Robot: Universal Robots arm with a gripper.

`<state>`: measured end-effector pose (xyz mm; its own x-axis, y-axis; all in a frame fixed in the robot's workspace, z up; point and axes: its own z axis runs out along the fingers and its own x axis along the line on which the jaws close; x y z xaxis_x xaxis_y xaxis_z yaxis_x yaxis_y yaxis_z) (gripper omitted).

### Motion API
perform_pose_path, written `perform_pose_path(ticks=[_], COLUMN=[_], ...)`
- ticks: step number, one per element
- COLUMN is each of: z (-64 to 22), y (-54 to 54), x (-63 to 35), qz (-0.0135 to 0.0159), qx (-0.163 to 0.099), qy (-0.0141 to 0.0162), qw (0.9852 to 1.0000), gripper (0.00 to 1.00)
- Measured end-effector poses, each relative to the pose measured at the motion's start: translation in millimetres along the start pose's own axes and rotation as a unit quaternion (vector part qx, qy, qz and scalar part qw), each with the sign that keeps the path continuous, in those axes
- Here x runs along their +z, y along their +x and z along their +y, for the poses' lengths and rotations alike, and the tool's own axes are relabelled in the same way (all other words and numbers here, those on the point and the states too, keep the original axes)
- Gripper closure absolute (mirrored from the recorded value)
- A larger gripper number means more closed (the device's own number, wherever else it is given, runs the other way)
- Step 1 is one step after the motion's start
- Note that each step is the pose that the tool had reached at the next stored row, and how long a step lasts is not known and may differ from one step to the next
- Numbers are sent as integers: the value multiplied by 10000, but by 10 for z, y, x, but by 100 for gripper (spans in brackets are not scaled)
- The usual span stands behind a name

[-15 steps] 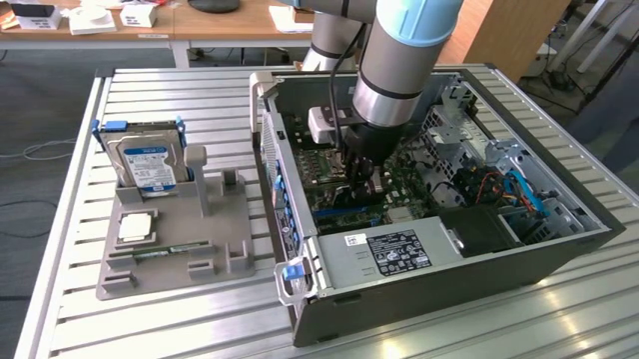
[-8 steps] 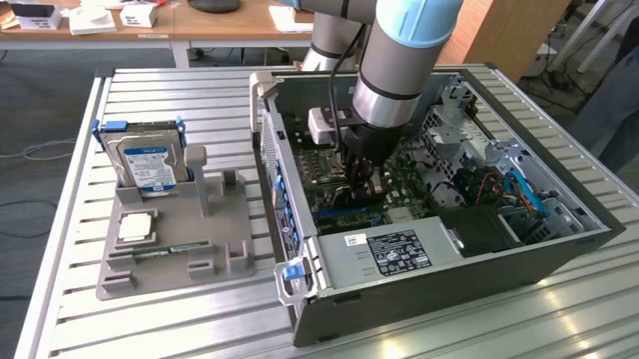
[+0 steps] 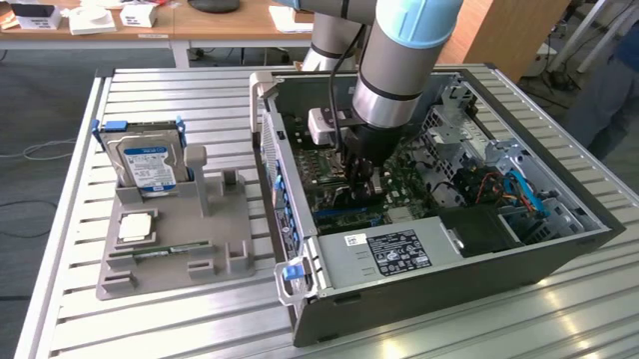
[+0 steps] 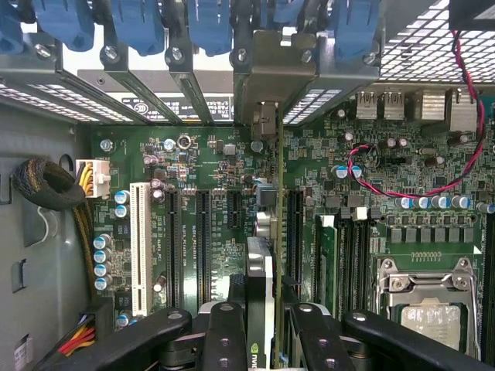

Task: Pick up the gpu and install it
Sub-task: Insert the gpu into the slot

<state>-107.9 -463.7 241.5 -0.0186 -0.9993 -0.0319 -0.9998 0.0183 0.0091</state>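
Observation:
The gpu [image 4: 260, 267] appears edge-on in the wrist view, a thin dark card standing upright over the green motherboard [image 4: 340, 178]. Its pale metal bracket [image 4: 272, 73] sits at the case's rear slot openings, among the blue latches. My gripper [image 4: 263, 340] is shut on the gpu, with black fingers [image 4: 224, 332] on either side of the card. In the exterior view the gripper [image 3: 361, 178] reaches down inside the open computer case [image 3: 559, 247], just above the motherboard's slots. Whether the card's edge sits in a slot, I cannot tell.
A grey holder [image 3: 215, 224] on the slatted table to the exterior view's left carries a hard drive [image 3: 150, 161], a RAM stick [image 3: 160, 252] and a square chip [image 3: 135, 226]. Inside the case are the power supply [image 3: 399, 250], a white slot [image 4: 141, 239] and the CPU socket [image 4: 429, 301]. A person's leg [image 3: 611, 97] shows at the right.

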Motion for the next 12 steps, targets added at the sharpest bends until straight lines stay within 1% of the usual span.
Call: perform_pose_path(ticks=[9, 10, 11, 12], z=[0, 0, 0, 0], y=[-1, 0, 0, 0], x=[1, 1, 1, 1], qz=[-2, -2, -1, -1], qx=[0, 0, 0, 0], qy=[0, 1, 1, 1], qw=[10000, 10000, 10000, 10000], gripper=[73, 72, 65, 65])
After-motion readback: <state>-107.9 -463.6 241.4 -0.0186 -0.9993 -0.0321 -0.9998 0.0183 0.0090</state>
